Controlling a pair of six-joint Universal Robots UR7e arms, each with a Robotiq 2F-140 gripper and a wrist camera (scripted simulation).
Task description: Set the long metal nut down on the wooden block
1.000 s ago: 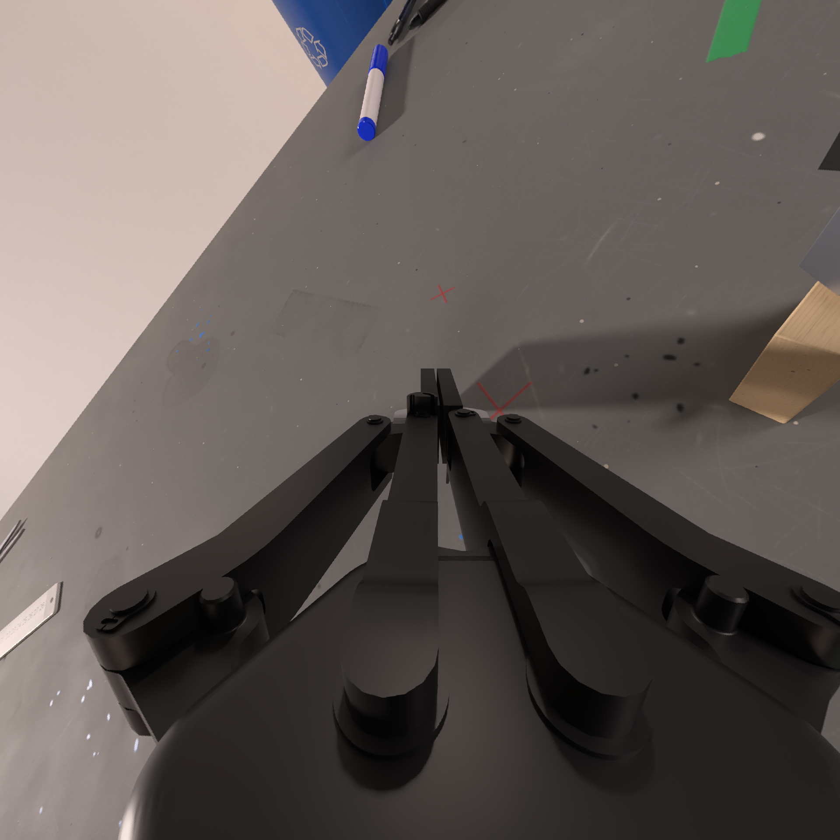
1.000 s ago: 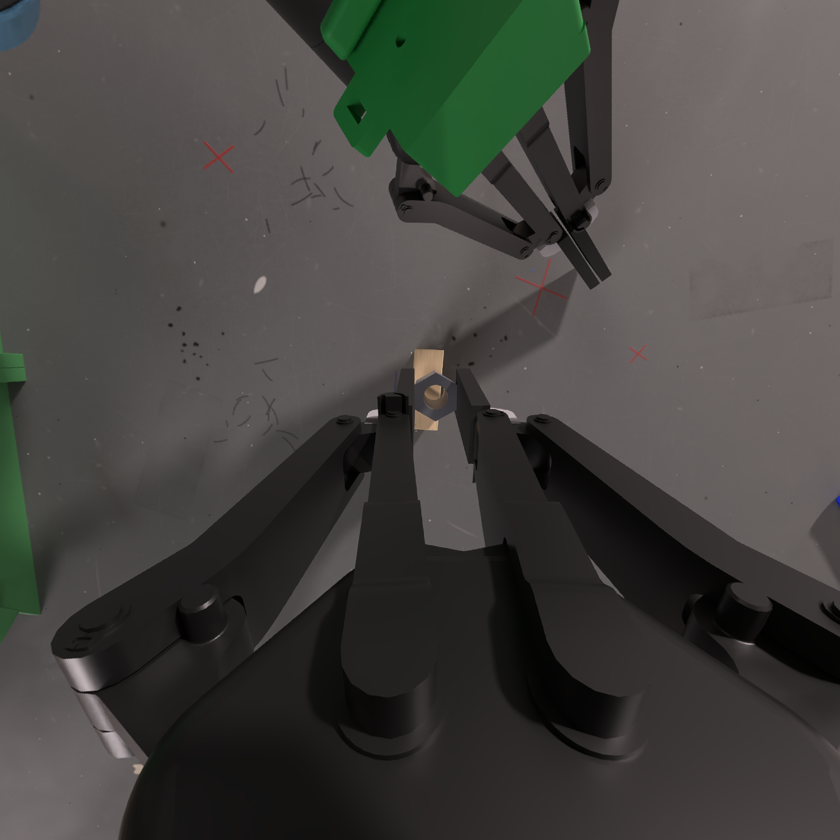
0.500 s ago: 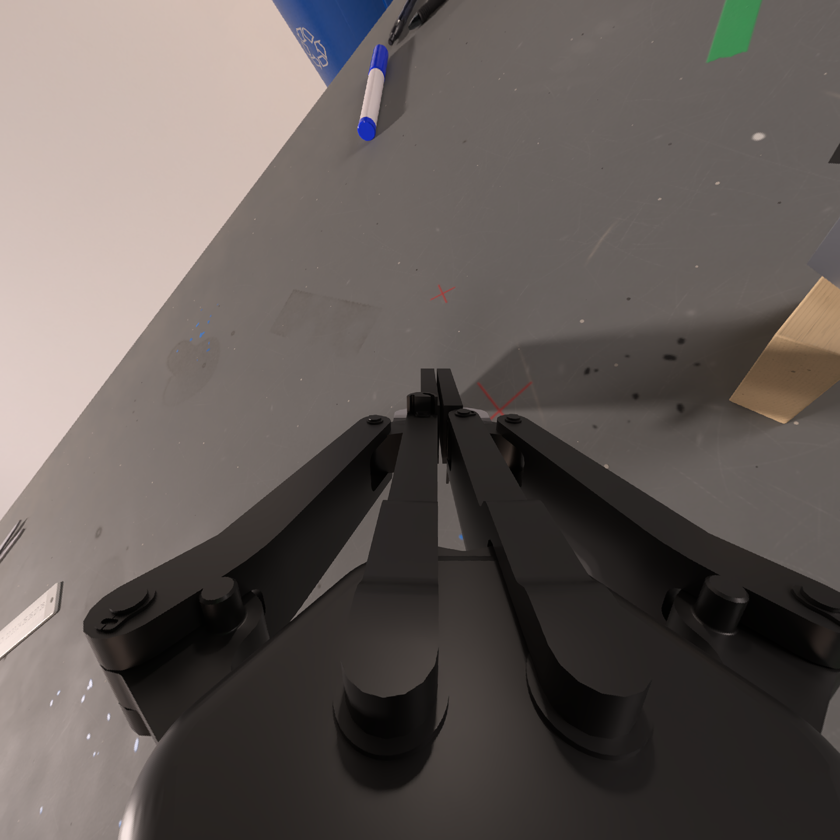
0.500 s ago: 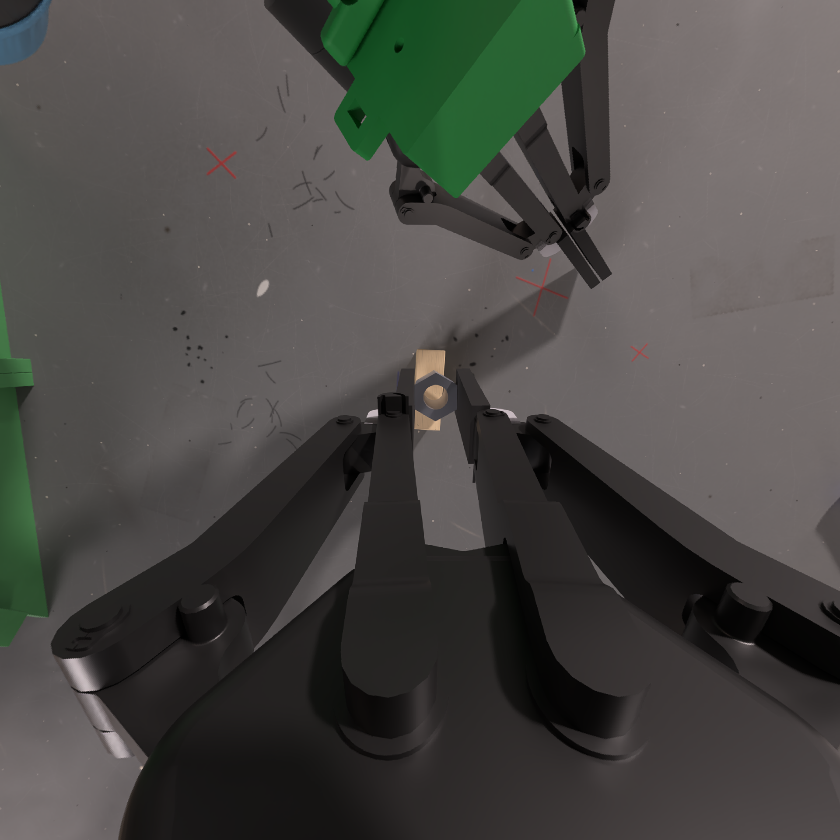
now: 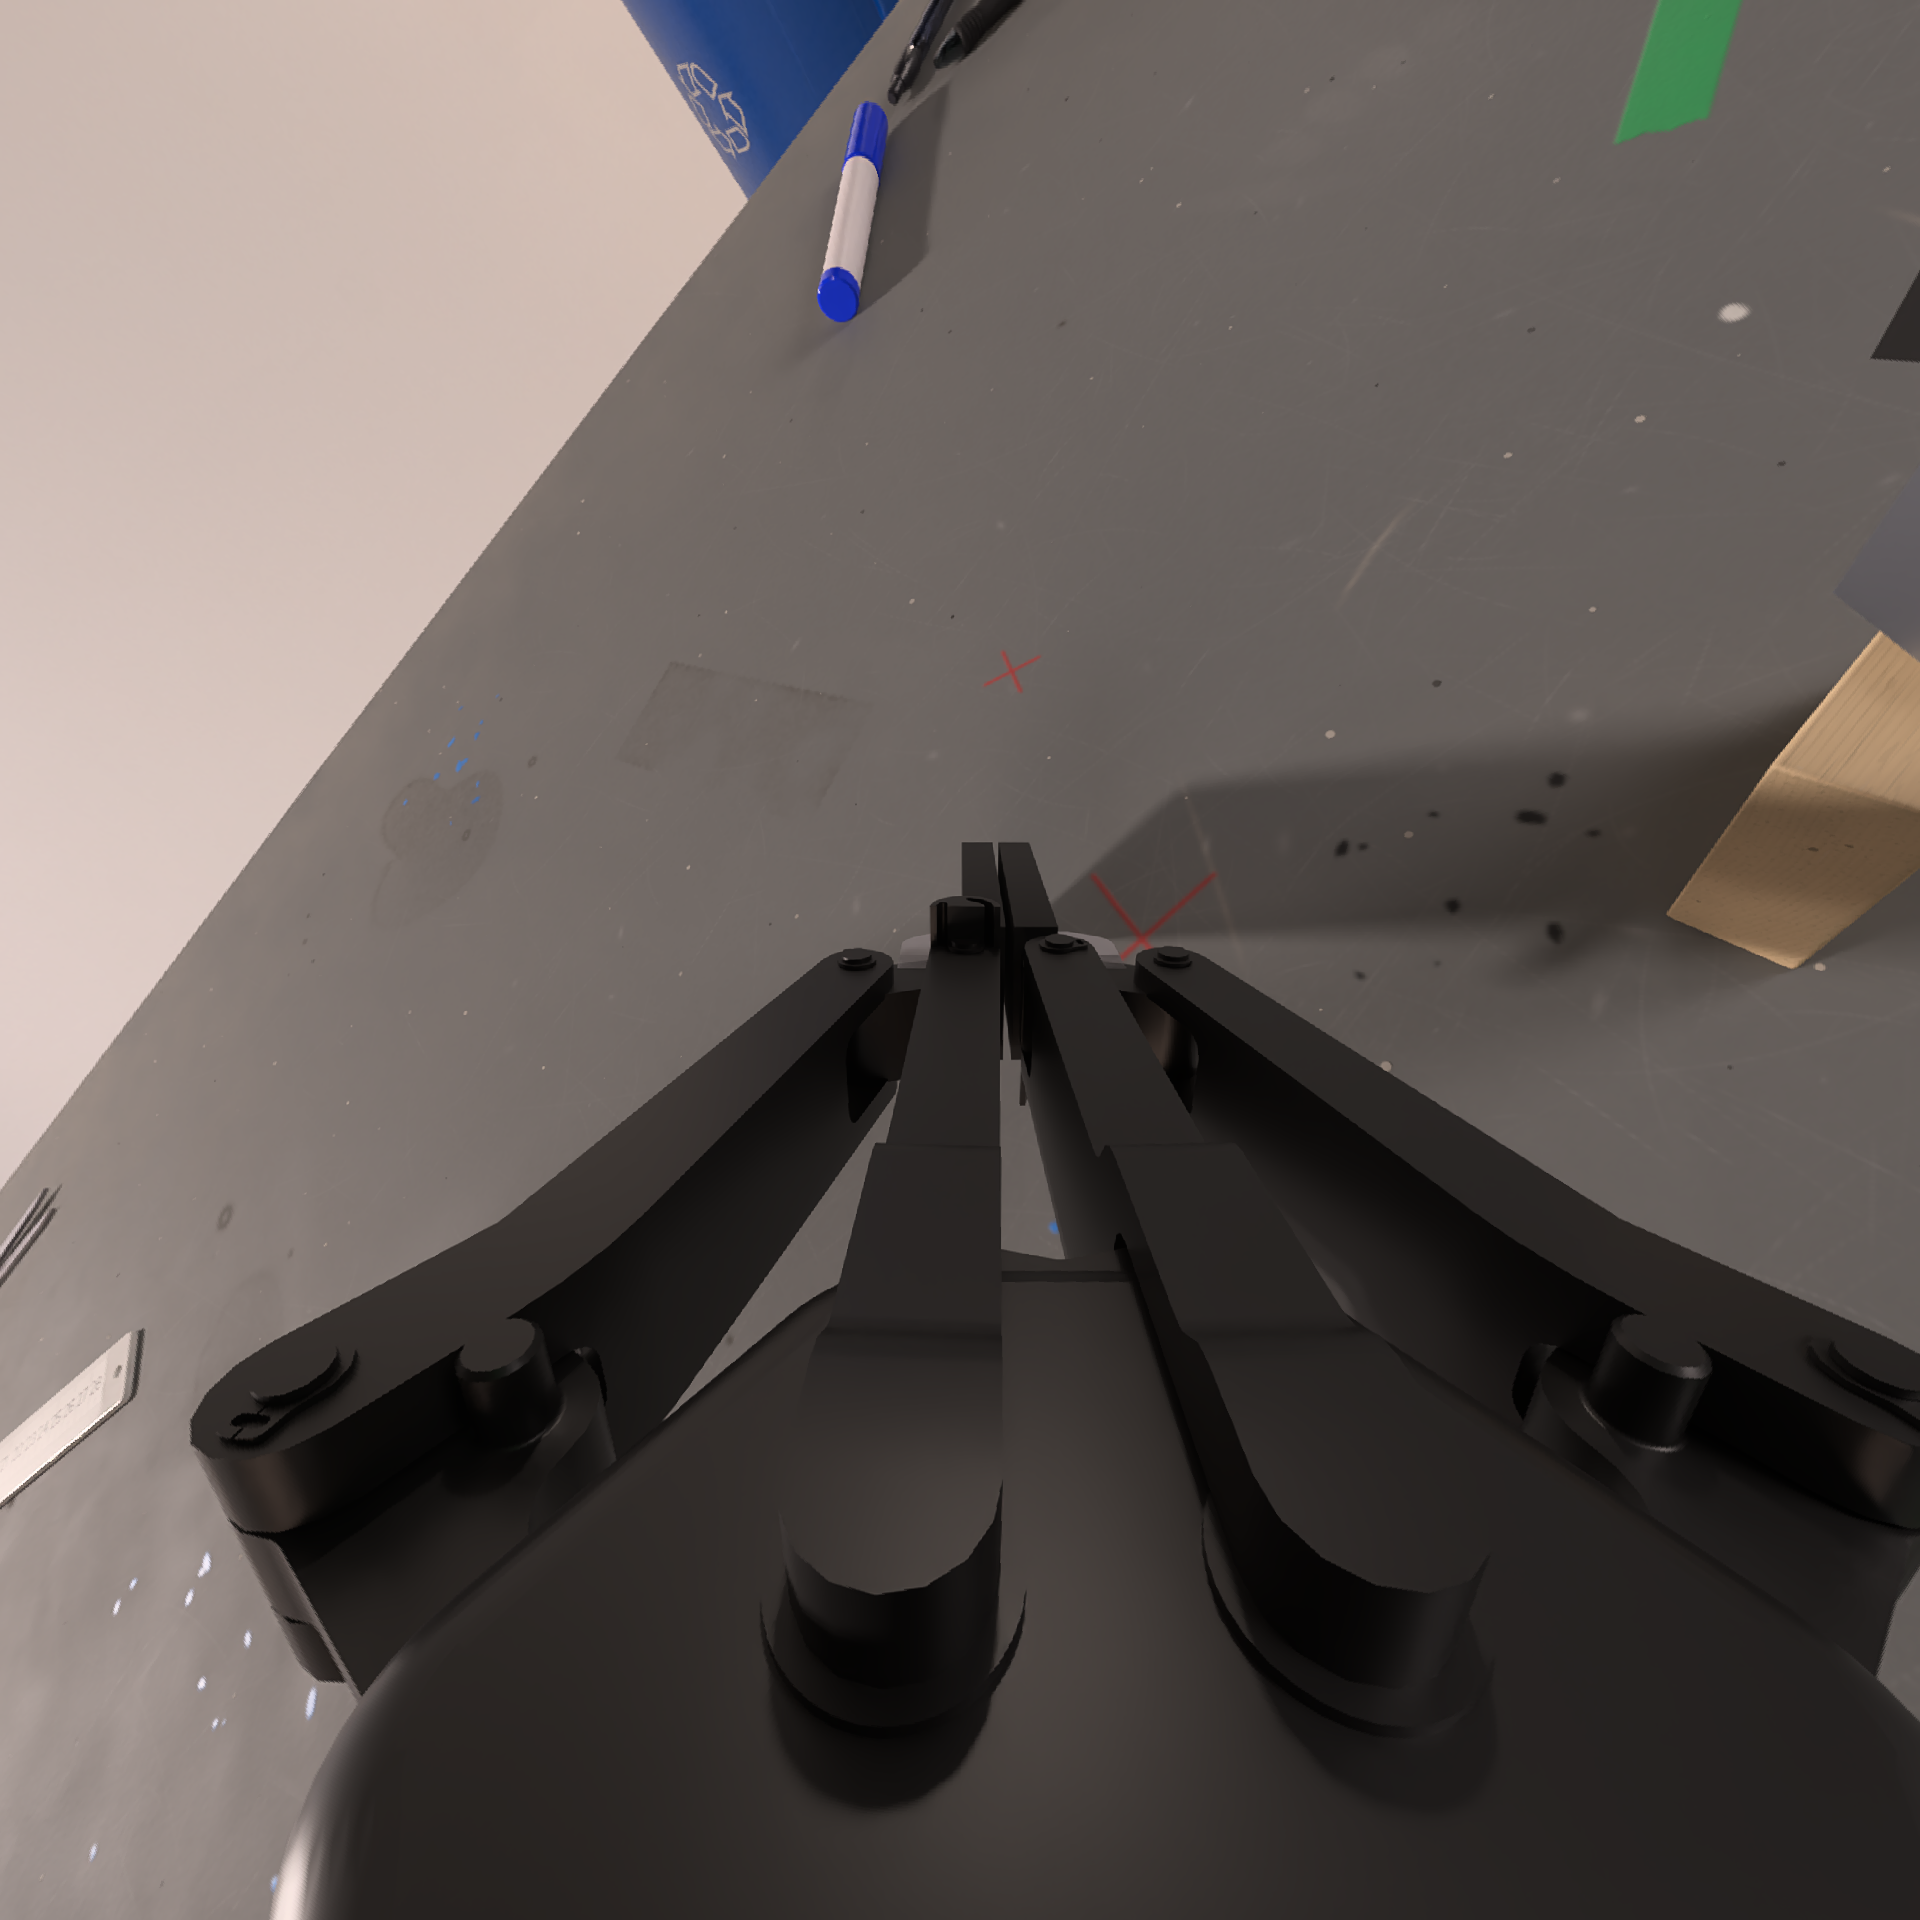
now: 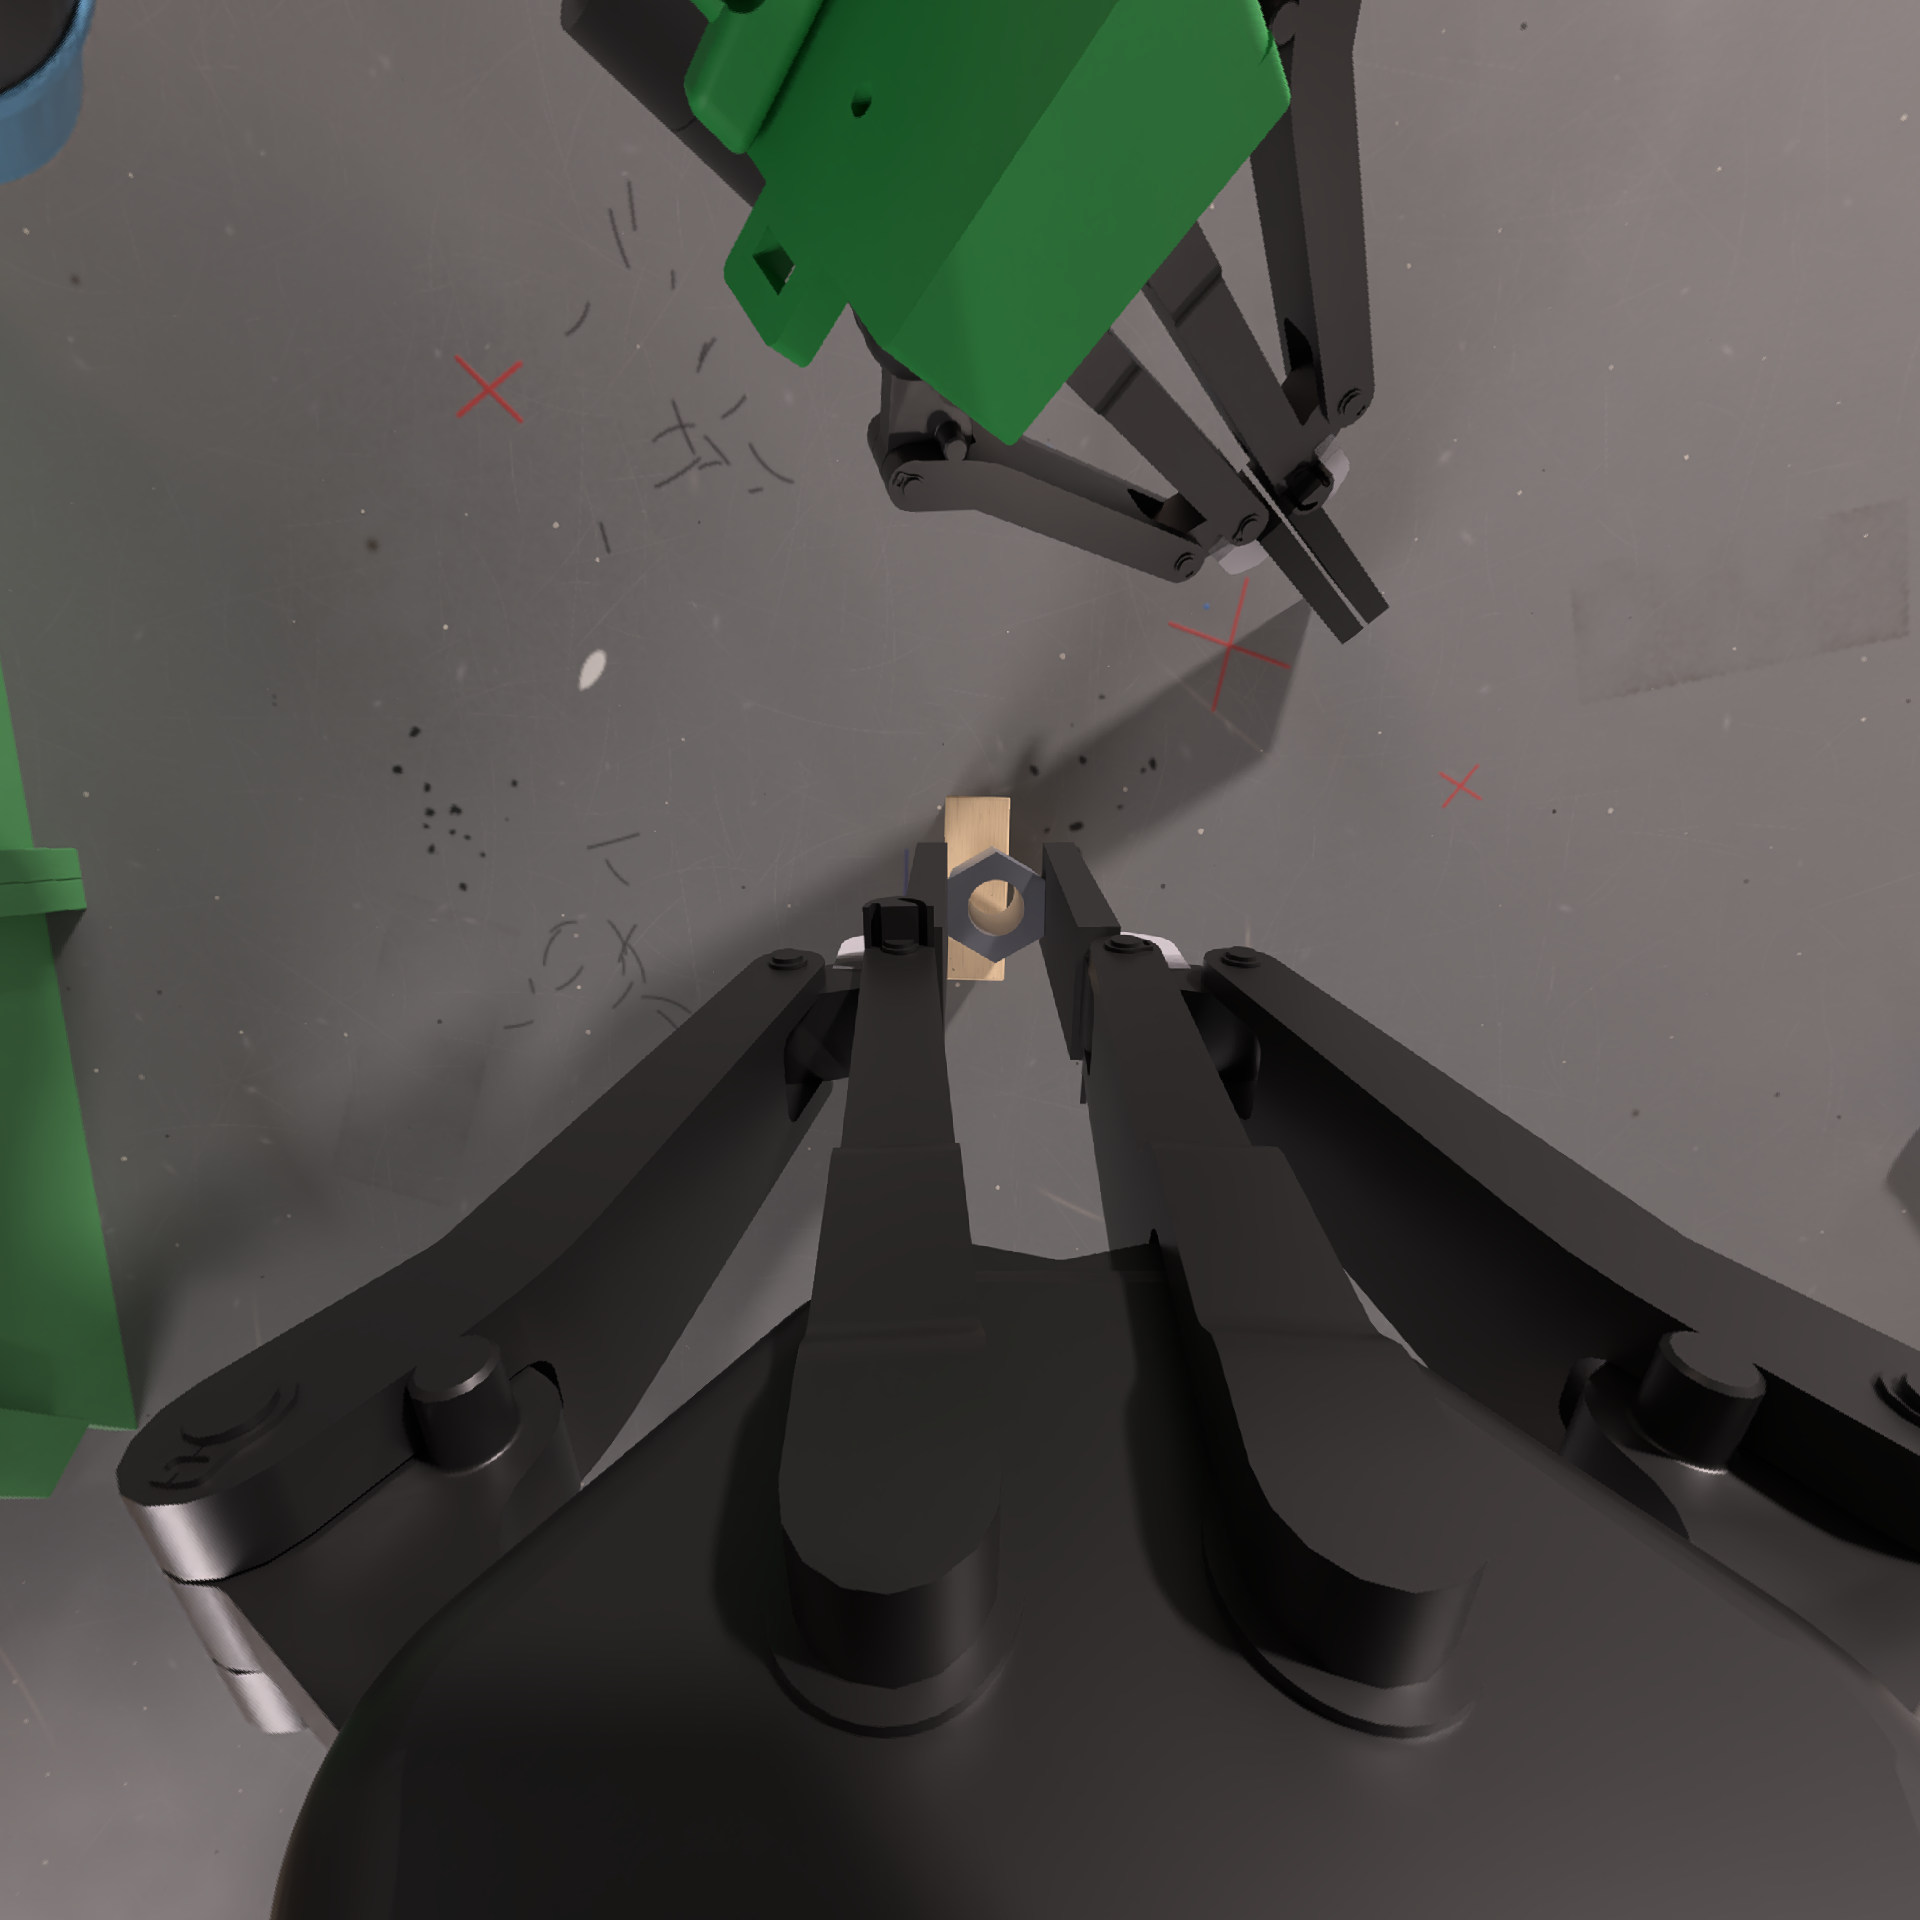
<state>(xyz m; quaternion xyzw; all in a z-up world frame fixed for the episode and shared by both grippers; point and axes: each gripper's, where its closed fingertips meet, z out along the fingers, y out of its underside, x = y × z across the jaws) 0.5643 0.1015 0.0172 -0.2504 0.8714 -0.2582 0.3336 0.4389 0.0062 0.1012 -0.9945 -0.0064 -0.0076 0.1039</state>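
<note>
The long metal nut [image 6: 961,932] is grey and hexagonal, seen end-on between the fingers of my right gripper [image 6: 994,904], which is shut on it. Wood shows through its hole. The wooden block [image 6: 977,826] lies right below it on the grey table. In the left wrist view the block [image 5: 1829,831] is at the right edge, with the nut's lower end [image 5: 1886,592] just above its top. My left gripper [image 5: 1000,883] is shut and empty, low over a red cross mark. It also shows in the right wrist view [image 6: 1340,603], beyond the block to the right.
A blue marker [image 5: 852,208], black pens [image 5: 935,42] and a blue bin [image 5: 748,73] are near the table's far left edge. A green strip [image 5: 1673,73] lies further back. A green housing [image 6: 987,177] sits on the left arm, and a green object [image 6: 42,1143] at the left.
My right gripper has drifted only slightly while holding the nut over the block. The left gripper has not moved.
</note>
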